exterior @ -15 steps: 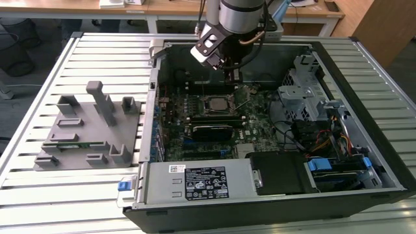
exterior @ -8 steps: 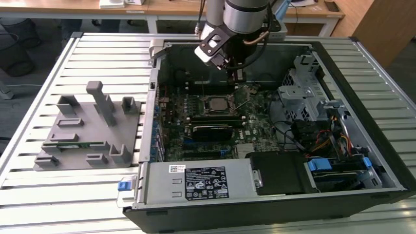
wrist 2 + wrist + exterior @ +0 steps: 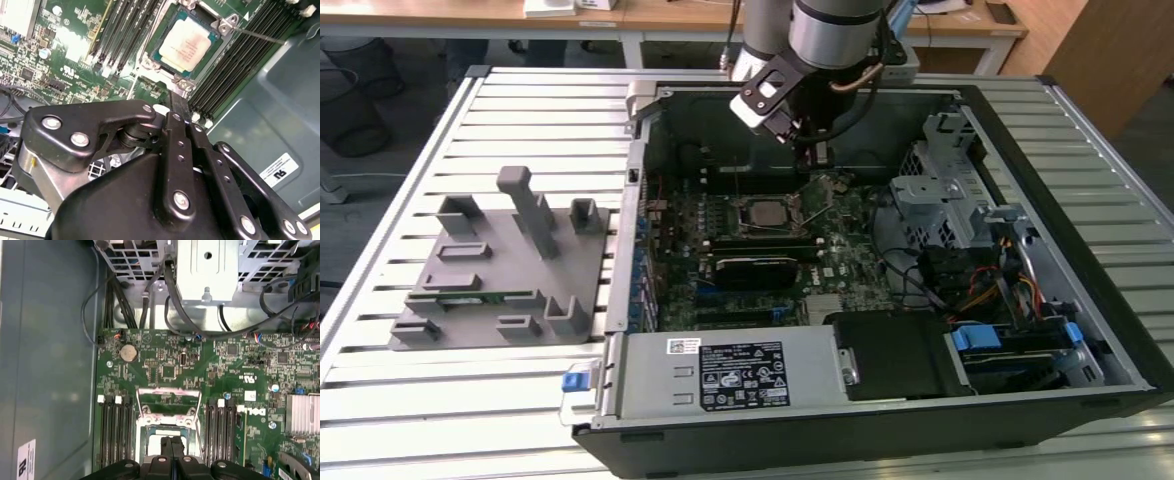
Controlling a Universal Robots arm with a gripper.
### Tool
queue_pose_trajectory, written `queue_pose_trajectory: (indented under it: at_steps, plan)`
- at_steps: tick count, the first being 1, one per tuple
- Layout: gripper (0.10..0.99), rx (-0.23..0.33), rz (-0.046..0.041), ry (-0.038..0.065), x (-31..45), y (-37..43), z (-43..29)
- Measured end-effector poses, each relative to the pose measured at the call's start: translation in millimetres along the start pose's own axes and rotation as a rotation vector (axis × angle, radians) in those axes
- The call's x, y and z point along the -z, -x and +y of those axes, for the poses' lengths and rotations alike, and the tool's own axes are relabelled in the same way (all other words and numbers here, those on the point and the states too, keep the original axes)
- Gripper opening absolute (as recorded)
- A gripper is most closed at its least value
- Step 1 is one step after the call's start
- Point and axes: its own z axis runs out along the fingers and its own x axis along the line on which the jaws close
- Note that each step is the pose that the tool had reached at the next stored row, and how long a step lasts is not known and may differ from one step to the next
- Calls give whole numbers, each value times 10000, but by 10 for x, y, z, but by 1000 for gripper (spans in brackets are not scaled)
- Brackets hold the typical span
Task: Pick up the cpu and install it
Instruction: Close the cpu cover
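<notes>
The cpu (image 3: 187, 45), a small silvery-white square chip, lies flat in the motherboard's socket (image 3: 150, 60) between the black memory slots. In the exterior view the cpu (image 3: 761, 212) sits mid-board inside the open computer case (image 3: 1107, 330). My gripper (image 3: 817, 155) hangs above the board, just beyond the socket toward the case's far wall. Its two black fingers (image 3: 179, 115) are pressed together with nothing between them; in the first wrist view the fingertips (image 3: 167, 446) point down over the socket. The socket's metal load plate (image 3: 170, 407) stands flipped open.
A grey fixture (image 3: 494, 280) with a green memory stick (image 3: 474, 297) lies on the slatted table at the exterior view's left. Inside the case are a power supply (image 3: 734, 372), drive cages (image 3: 941, 190), cables (image 3: 987, 290) and a thin socket lever (image 3: 260, 35).
</notes>
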Motion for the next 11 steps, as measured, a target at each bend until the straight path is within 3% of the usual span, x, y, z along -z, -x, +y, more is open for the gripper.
queue_pose_trajectory:
  at_steps: [11]
  plan:
    - [106,246,2,-51,-9,4,157]
